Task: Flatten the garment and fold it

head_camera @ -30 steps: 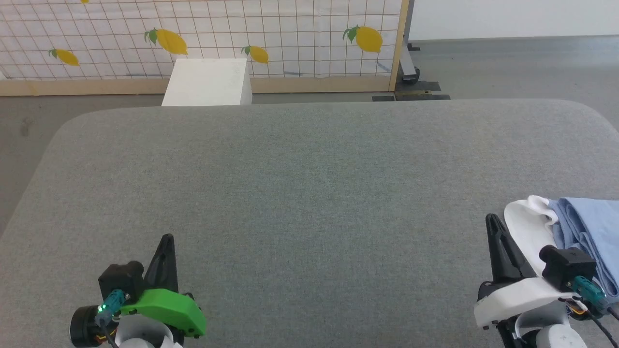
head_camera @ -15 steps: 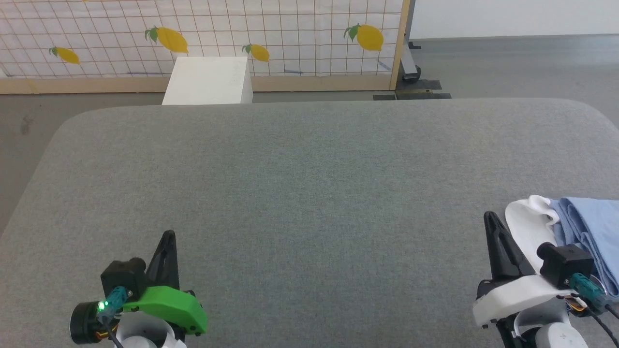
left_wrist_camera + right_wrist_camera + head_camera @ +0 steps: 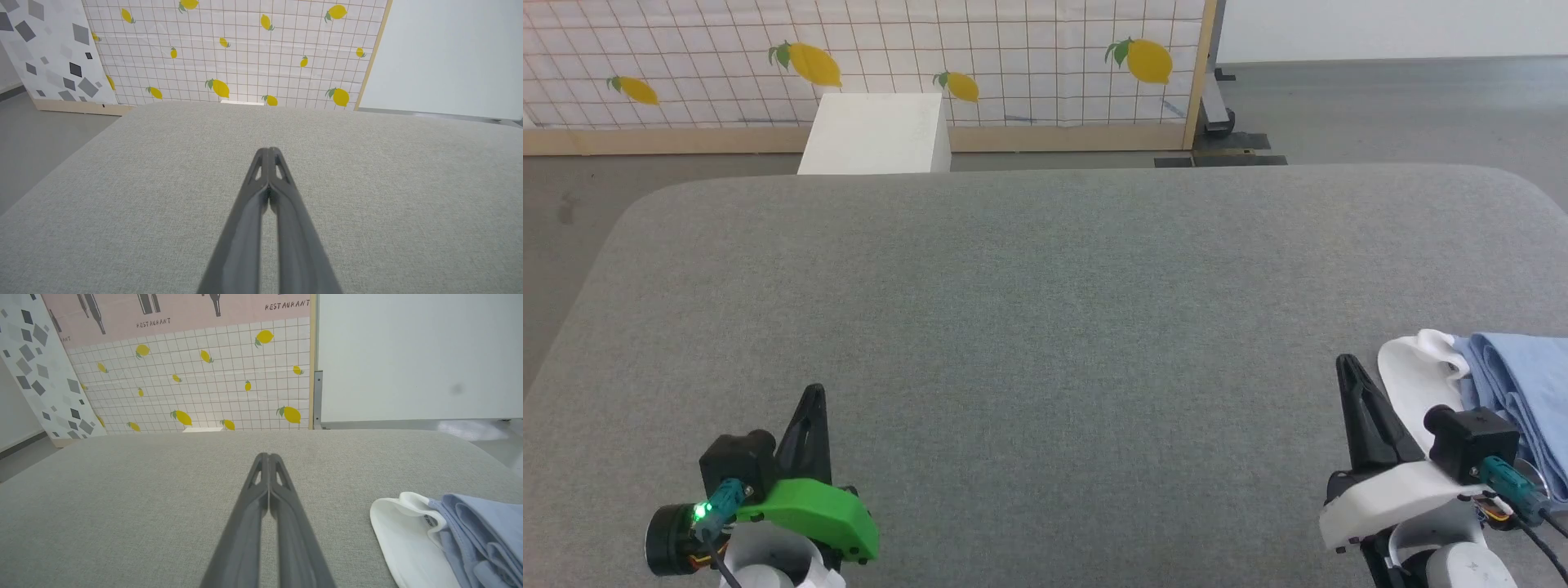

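The garment (image 3: 1515, 384) is a bunched light-blue T-shirt with a white inner patch, lying at the right edge of the grey padded table (image 3: 1045, 310); the right wrist view has the garment (image 3: 474, 535) at lower right. Just left of it, apart from the cloth, my right gripper (image 3: 1343, 363) (image 3: 268, 456) is shut with nothing in it. My left gripper (image 3: 814, 392) (image 3: 268, 150) is shut and empty over bare table at the near left, far from the garment.
A white box (image 3: 876, 135) stands on the floor behind the table's far edge. A lemon-patterned panel (image 3: 866, 65) with a wooden frame runs along the back. Grey floor surrounds the table on the left and far right.
Both grippers have edged slightly up the head view; the scene has shifted a little as the camera moved. The garment lies as before.
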Tool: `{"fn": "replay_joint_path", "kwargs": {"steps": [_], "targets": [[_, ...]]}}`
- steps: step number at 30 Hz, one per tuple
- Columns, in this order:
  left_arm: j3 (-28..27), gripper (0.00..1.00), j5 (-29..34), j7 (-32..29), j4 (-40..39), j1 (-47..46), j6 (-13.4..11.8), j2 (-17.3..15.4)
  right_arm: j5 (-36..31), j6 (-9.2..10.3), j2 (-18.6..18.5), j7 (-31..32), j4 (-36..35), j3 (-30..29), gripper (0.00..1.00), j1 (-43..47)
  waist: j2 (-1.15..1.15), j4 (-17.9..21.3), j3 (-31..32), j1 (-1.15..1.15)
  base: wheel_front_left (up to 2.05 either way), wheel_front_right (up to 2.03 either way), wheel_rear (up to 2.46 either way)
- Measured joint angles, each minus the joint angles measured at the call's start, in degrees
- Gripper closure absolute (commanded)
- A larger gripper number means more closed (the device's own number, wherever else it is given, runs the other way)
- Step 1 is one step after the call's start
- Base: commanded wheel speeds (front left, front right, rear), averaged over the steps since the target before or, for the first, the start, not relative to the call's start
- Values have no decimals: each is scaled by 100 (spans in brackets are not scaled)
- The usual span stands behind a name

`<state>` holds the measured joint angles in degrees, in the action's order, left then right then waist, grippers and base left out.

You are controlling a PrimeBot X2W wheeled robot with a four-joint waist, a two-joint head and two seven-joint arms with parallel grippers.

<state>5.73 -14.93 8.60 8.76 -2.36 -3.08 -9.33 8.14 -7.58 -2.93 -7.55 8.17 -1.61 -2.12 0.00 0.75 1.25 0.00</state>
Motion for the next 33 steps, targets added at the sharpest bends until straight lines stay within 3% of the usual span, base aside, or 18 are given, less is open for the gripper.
{"fn": "replay_joint_path", "kwargs": {"steps": [33], "targets": [[-218, 100, 598, -312, -332, 31, 108, 233, -281, 0, 0, 282, -309, 57, 100, 21, 0, -29, -49, 0, 0, 0, 0]]}}
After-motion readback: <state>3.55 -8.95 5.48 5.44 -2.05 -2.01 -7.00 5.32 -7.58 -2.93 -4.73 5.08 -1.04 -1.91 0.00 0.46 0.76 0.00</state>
